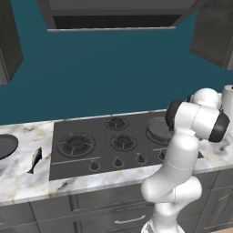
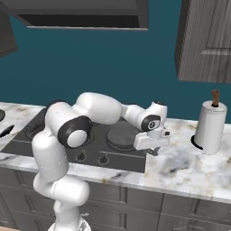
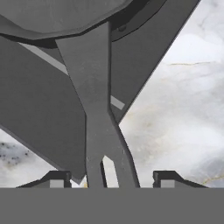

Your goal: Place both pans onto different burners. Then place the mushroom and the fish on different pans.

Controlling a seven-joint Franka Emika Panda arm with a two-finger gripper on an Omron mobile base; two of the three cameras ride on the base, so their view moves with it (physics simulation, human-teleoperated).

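pan (image 2: 122,135) sits on right burner, handle (image 3: 94,109) overhanging worktop (image 2: 189,164) | jaws apart astride handle, likely releasing | fish (image 1: 35,160) and second pan (image 1: 7,146) wait far left

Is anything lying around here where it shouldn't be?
Yes, a raw fish lies straight on the marble counter, left of the cooktop, not in a pan. One pan already sits on a right-hand burner, with the open fingers either side of its handle.
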